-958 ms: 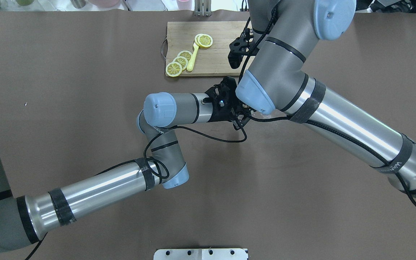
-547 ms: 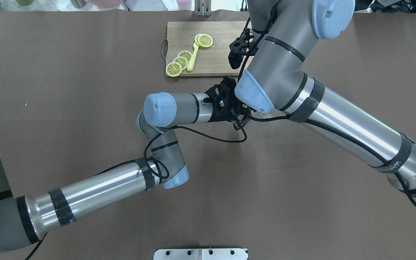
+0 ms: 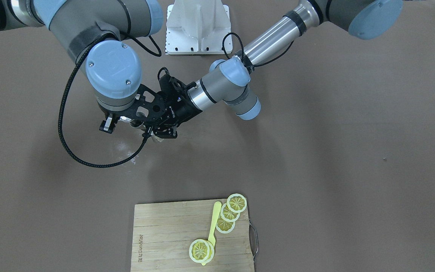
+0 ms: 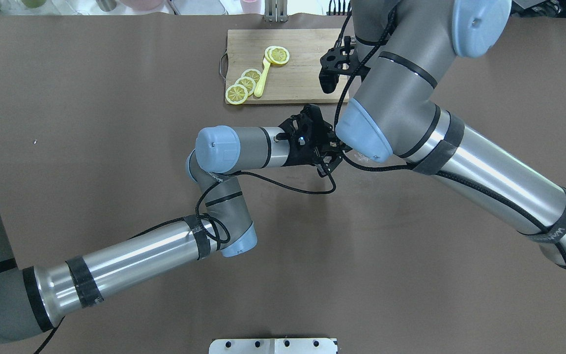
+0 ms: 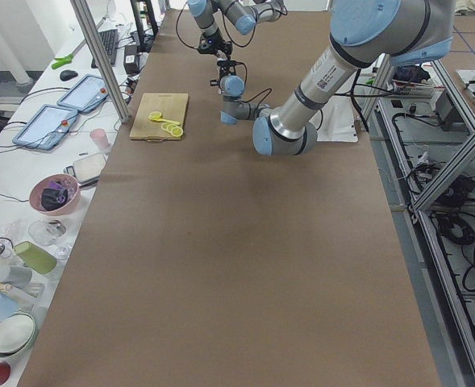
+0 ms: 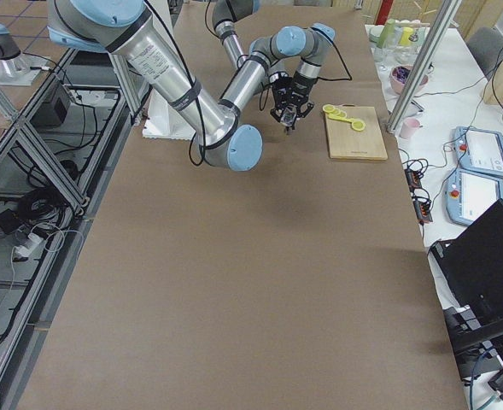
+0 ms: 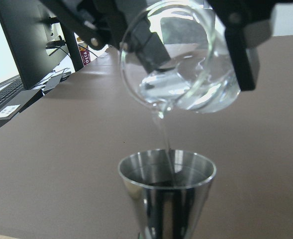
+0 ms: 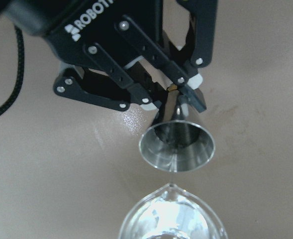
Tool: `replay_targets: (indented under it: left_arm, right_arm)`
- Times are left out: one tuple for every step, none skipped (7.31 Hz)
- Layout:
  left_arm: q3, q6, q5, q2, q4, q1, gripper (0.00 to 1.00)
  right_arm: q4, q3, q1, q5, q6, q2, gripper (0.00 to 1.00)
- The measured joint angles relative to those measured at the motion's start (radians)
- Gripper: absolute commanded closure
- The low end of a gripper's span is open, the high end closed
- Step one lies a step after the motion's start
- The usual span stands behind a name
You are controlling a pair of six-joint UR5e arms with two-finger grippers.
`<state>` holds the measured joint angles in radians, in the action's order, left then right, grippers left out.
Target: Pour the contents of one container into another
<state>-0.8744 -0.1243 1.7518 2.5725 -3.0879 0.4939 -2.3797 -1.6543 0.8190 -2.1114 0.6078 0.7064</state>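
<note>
Just brown tbl (image 4: pixel 116 73), wood board (image 4: pixel 297 73)

Four fixed views, two wrist close-ups

Glass cup (image 7: pixel 181 69) above jigger (image 7: pixel 167 184)
Both hang over the mid-worktop (image 4: pixel 116 98); the cutting board (image 4: pixel 297 73), lemon slices (image 4: pixel 246 84) on it, lies beyond them.

Crowded centre, open flanks
Left gripper (image 8: pixel 178 102), jigger (image 8: pixel 176 144), right gripper (image 7: pixel 193 50) and glass (image 7: pixel 186 79) bunch near the cutting board (image 4: pixel 302 73); the table (image 4: pixel 91 98) lies open either side.
</note>
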Motion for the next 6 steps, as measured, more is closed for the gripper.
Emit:
replay_targets:
  left_arm:
    - [0.000, 0.000, 0.000, 0.000, 0.000, 0.000, 1.00]
    - [0.000, 0.000, 0.000, 0.000, 0.000, 0.000, 1.00]
    - [0.000, 0.000, 0.000, 0.000, 0.000, 0.000, 1.00]
    - [0.000, 0.000, 0.000, 0.000, 0.000, 0.000, 1.00]
    - [0.000, 0.000, 0.000, 0.000, 0.000, 0.000, 1.00]
    - [0.000, 0.000, 0.000, 0.000, 0.000, 0.000, 1.00]
  right_arm:
    - [0.030, -0.037, 0.003, -0.003, -0.006, 0.030, 1.00]
    - [0.085, -0.075, 0.010, -0.006, -0.017, 0.068, 1.00]
    - [0.132, -0.103, 0.028, -0.008, -0.032, 0.099, 1.00]
    - [0.170, -0.124, 0.054, -0.016, -0.038, 0.126, 1.00]
    - [0.217, -0.155, 0.090, -0.038, -0.041, 0.175, 1.00]
    - [0.273, -0.188, 0.135, -0.070, -0.046, 0.241, 1.00]
